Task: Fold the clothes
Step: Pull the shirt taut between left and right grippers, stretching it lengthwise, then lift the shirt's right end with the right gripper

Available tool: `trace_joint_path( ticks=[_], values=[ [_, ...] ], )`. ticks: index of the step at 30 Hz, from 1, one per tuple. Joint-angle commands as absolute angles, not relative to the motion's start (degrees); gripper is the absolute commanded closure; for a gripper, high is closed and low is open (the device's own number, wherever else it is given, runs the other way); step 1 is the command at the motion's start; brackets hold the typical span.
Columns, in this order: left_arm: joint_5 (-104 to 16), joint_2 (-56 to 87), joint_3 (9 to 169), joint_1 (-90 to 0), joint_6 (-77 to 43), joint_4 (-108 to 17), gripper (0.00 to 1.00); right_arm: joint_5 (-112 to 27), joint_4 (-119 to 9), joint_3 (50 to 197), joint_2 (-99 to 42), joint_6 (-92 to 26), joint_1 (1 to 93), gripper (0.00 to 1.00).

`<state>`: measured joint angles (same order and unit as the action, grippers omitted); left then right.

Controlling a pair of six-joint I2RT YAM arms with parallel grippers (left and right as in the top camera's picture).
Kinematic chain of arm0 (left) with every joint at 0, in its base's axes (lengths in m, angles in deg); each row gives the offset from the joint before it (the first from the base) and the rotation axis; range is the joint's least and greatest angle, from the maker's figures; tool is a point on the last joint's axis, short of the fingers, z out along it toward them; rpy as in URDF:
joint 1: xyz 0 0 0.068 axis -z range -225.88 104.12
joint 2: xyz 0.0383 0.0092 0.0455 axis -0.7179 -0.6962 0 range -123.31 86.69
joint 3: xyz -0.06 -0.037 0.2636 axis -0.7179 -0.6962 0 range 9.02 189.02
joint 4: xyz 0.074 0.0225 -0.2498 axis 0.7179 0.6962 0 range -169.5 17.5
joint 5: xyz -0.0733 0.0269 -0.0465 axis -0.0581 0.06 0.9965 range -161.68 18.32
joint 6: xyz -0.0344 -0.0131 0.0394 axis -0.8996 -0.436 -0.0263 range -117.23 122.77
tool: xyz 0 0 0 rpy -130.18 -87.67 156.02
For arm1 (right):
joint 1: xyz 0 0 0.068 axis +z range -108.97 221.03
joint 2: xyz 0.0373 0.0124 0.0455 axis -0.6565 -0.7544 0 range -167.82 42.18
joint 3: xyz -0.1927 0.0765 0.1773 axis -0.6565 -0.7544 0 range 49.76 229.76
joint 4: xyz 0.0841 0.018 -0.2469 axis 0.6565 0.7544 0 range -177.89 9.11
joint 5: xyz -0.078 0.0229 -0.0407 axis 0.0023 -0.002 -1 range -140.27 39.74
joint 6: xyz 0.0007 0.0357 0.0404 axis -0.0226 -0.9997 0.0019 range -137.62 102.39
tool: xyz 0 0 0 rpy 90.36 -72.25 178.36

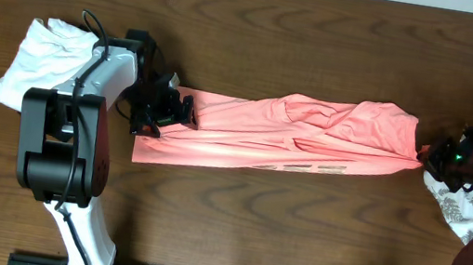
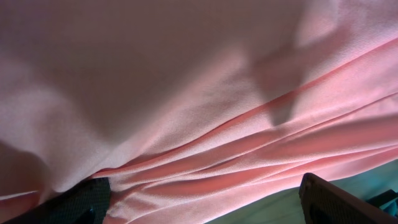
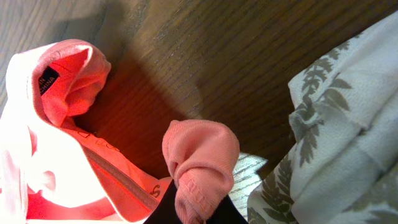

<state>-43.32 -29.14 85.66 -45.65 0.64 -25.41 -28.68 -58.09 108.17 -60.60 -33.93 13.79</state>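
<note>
pink clothes (image 1: 292, 136) in clamped right tool (image 3: 198, 208)

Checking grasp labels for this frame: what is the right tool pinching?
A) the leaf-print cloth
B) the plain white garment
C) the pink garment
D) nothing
C: in the right wrist view the right tool is closed on a bunched end of the pink garment, while the leaf-print cloth lies off to the side, outside the grip.
</note>
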Motion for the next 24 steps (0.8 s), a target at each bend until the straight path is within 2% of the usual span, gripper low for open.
trace_joint_path(
  ticks=[1,16,24],
  values=[
    [-46.14,-29.90,85.31,-46.09,0.75,-25.19,0.02,-32.09,-58.57,108.12,-60.01,-34.26,14.00,0.96],
    [-46.16,-29.57,85.42,-46.07,0.90,-25.19,0.02,-32.11,-58.55,108.12,-62.52,-34.28,14.64,0.98],
    [-46.20,-23.58,86.10,-46.02,2.76,-26.26,0.02,-32.09,-58.57,108.12,-62.52,-34.28,14.64,0.99]
  ],
)
